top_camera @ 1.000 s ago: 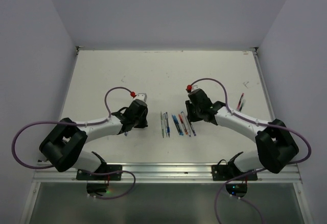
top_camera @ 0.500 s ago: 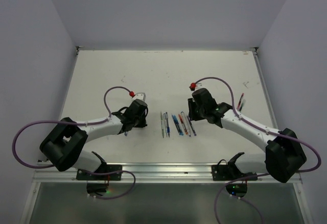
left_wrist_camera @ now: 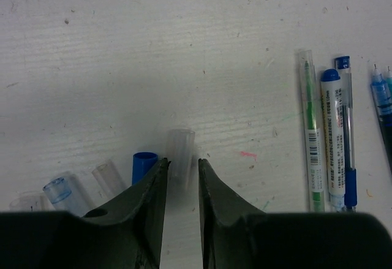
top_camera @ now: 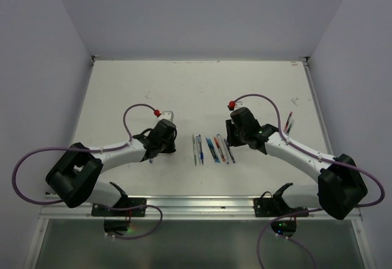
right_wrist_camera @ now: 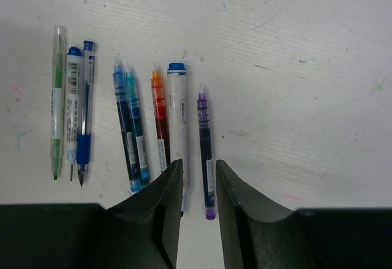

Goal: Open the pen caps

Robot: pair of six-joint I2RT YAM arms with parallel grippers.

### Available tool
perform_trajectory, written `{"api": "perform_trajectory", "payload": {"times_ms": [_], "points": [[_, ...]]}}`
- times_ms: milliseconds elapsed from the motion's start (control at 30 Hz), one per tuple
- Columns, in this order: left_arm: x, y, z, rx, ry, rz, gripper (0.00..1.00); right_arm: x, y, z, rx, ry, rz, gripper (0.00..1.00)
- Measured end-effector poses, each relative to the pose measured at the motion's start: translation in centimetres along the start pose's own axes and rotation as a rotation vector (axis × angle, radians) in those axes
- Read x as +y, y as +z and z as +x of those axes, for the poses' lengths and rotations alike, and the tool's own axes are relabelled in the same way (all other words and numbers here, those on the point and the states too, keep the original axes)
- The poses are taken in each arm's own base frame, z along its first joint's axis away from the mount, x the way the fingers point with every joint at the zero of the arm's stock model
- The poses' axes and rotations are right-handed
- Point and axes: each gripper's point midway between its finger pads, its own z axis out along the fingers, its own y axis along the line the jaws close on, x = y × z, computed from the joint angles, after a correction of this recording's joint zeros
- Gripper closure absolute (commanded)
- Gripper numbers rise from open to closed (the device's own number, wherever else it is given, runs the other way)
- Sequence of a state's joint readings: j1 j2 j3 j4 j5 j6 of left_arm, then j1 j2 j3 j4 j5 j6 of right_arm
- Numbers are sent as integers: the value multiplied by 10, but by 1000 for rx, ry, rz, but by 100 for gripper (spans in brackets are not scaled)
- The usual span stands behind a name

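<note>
In the left wrist view my left gripper [left_wrist_camera: 182, 160] stands open just above the table. A clear pen cap [left_wrist_camera: 181, 151] lies loose at its fingertips. Beside it are a blue pen cap [left_wrist_camera: 144, 166] and two more clear caps [left_wrist_camera: 61, 190]. In the right wrist view my right gripper [right_wrist_camera: 199, 162] hangs open over a row of pens. A purple pen [right_wrist_camera: 206, 149] lies below the gap, and a white pen [right_wrist_camera: 179, 122] with a blue cap [right_wrist_camera: 177, 67] lies just left of it. Nothing is between the right fingers.
The row of pens [top_camera: 211, 148] lies between the two arms, and the left wrist view shows a green pen [left_wrist_camera: 311, 140] and two blue ones [left_wrist_camera: 331, 146]. Another pen [top_camera: 288, 122] lies apart at the right. Purple cables loop from both wrists.
My left jaws have parted and the clear cap now lies free. The right arm has shifted a little, its elbow moving right. The left arm has hardly moved.
</note>
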State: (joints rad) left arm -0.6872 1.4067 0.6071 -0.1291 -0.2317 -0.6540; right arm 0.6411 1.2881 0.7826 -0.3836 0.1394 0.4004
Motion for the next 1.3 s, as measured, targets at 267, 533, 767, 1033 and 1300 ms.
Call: {"api": "perform_trajectory", "payload": {"times_ms": [267, 533, 767, 1033, 1300], "points": [[-7, -12, -11, -35, -11, 39, 71, -1, 0, 0, 1, 6, 2, 64], [-35, -57, -45, -154, -34, 217, 68, -41, -17, -45, -44, 143, 97, 58], [-75, -106, -62, -255, -34, 510, 64, -152, -53, -113, -204, 401, 345, 55], [-98, -125, -47, -261, 7, 720, 63, -250, -43, -78, -102, 597, 580, 58], [-112, -132, -27, -227, 35, 823, 62, -284, -31, -32, -8, 704, 655, 61]]}}
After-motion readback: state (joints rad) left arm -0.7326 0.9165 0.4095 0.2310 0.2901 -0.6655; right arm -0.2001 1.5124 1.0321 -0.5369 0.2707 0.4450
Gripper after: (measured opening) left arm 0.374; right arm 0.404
